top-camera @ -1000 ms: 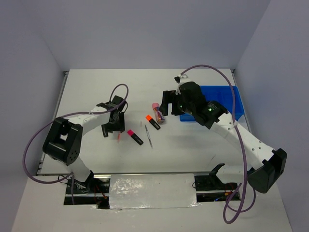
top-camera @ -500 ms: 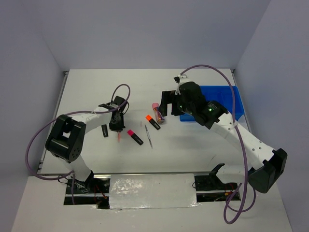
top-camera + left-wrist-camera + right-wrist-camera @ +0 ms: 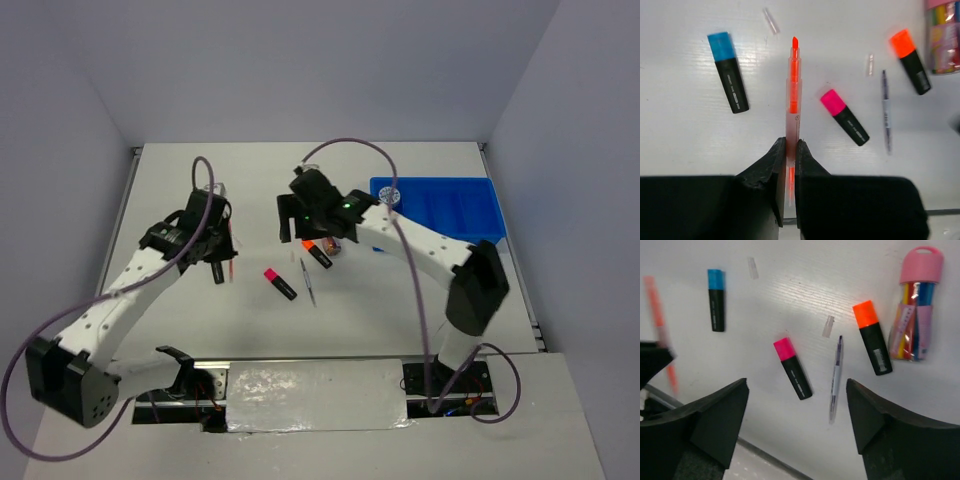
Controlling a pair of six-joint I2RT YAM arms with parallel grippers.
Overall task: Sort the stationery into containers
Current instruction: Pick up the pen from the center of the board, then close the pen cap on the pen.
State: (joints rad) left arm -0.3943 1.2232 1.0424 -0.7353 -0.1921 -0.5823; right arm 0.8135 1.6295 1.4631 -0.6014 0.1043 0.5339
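Shifted left since a second ago, the thin orange pen (image 3: 793, 85) is clamped in the left hand (image 3: 788, 150). Its long axis runs vertically in the wrist view, tip toward the top edge, over the tabletop (image 3: 690, 140). The right hand (image 3: 796, 410) stands wide apart.

Even, cool, diffuse light fills the top view: the white table (image 3: 400, 300) is bright, the walls take a lavender cast, and the arms throw only faint, soft-edged shadows beneath them. The silvery strip (image 3: 315, 395) at the near edge glints. In the left wrist view the tabletop is crisp; the blue-capped highlighter (image 3: 728, 72) casts a thin soft shadow, while the dark fingers (image 3: 760, 175) show almost no detail. The right wrist view is softer: the orange pen (image 3: 657, 315) at its left edge smears with motion blur, its own fingers (image 3: 705, 420) are blurred black, and a pale glare brightens the table's middle
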